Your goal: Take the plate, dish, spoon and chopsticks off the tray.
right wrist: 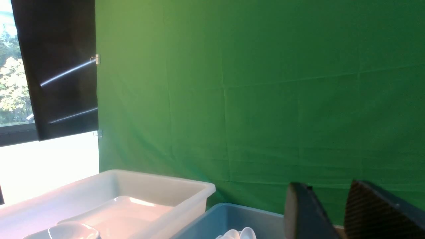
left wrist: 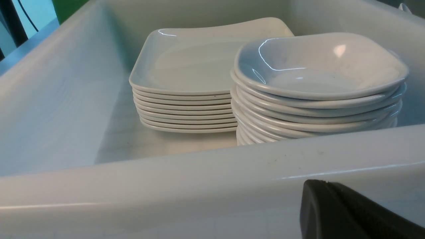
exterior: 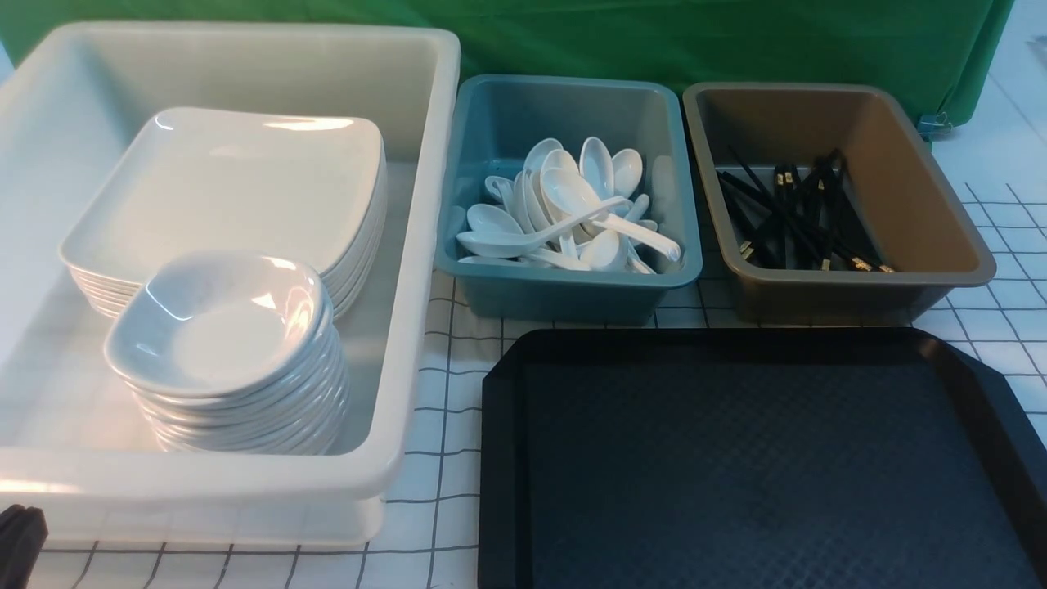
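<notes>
The black tray (exterior: 736, 458) lies at the front right with nothing on its textured surface. A stack of white plates (exterior: 237, 180) (left wrist: 199, 59) and a stack of small deep dishes (exterior: 221, 319) (left wrist: 318, 66) sit in the white bin (exterior: 425, 245). Several spoons (exterior: 572, 213) fill the teal bin (exterior: 564, 282). Black chopsticks (exterior: 793, 217) lie in the brown bin (exterior: 941, 204). My left gripper (exterior: 18, 536) (left wrist: 327, 182) is shut and empty, low outside the white bin's near wall. My right gripper (right wrist: 328, 184) is open, holds nothing, and hangs high, well back from the teal bin; the front view does not show it.
A green cloth (exterior: 654, 41) hangs behind the three bins. A white checked tablecloth (exterior: 442, 393) covers the table between the white bin and the tray. The brown bin stands just behind the tray's far edge.
</notes>
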`<state>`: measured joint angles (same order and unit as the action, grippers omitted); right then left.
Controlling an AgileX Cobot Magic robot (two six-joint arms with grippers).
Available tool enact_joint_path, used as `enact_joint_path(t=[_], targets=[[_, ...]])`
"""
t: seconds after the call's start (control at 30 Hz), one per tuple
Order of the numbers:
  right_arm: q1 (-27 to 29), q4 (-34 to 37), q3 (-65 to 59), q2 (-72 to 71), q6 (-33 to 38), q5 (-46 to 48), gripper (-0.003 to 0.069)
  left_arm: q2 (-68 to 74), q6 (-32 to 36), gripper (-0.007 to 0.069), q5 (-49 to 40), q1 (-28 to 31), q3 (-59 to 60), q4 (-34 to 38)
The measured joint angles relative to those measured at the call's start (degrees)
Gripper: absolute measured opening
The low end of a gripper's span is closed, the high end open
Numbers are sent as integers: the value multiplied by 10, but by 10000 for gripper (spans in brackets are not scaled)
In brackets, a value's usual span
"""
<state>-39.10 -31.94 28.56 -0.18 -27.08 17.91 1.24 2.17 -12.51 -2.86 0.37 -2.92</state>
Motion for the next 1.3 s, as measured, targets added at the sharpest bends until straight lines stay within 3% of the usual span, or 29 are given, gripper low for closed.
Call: enact_joint_path(t=[0.53,0.63,0.7,0.8,0.93,1.17,1.27,1.3], targets=[[0,3,0,0,2,0,239,0,1,5,0,0,0,-1],[0,55,-2,0,54,-1,239,0,1,5,0,0,0,-1],[0,155,-21,1,176,-45,239,0,1,5,0,0,0,-1],[0,266,-65,17,289,-135,239,0,2,5,-1,0,0,-1],[0,310,-129,55,302,-218,239,0,2,5,-1,0,0,-1],[5,319,-207,101,300,-325,239,0,2,5,-2,0,0,-1],[35,319,-225,96,296,-330,239,0,2,5,-2,0,0,-1],[86,319,-241,93,291,-333,239,0,2,5,-2,0,0,-1]])
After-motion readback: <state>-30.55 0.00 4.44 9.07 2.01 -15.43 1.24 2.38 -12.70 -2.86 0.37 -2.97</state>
